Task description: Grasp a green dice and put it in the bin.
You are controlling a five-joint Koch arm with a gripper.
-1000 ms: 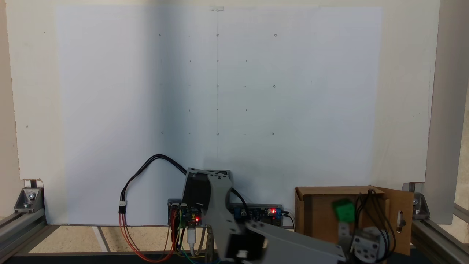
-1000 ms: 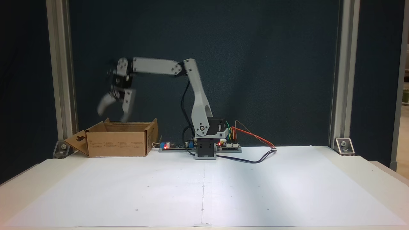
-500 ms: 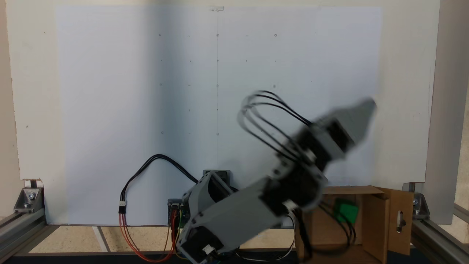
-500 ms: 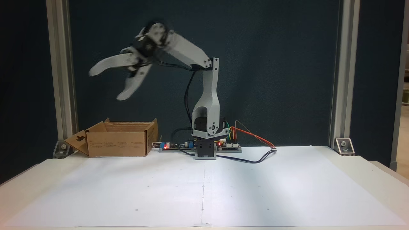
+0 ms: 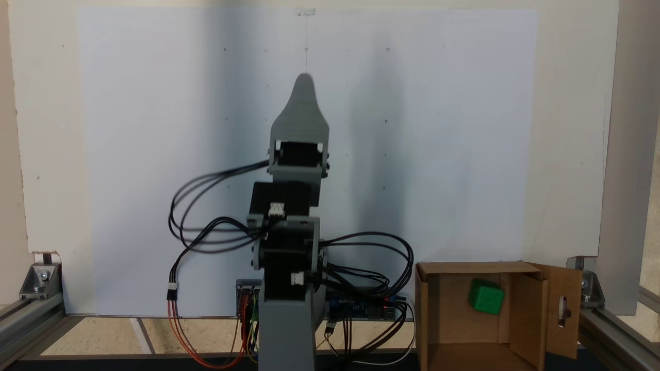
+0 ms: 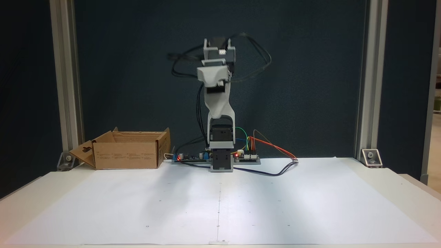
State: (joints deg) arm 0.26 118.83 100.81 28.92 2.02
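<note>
I am watching my Koch arm standing tall over its base, its gripper [image 5: 304,85] pointing out across the white paper sheet [image 5: 154,129] in the top-down fixed view. Only one grey tip is showing there, the jaws lying one behind the other, so I cannot tell whether they are apart or together; nothing green is showing at the tip. In the front-on fixed view the gripper is pointing toward the camera and foreshortened, telling me no more.

Left of the arm, looping black cables [image 5: 206,216] are blurring slightly.

Well off to the gripper's right in the top-down view, and far below it, the green dice [image 5: 486,297] is lying inside the cardboard bin [image 5: 433,309], apart from the arm. In the front-on view the bin [image 6: 127,155] is sitting to the left, its walls hiding the contents.

I am judging the dice light, rigid and smooth-sided, its rounded corners liable to slip; two opposite flat faces would give the surest hold. I cannot make out its pips, and the frame edge is cropping the bin's near side.
</note>
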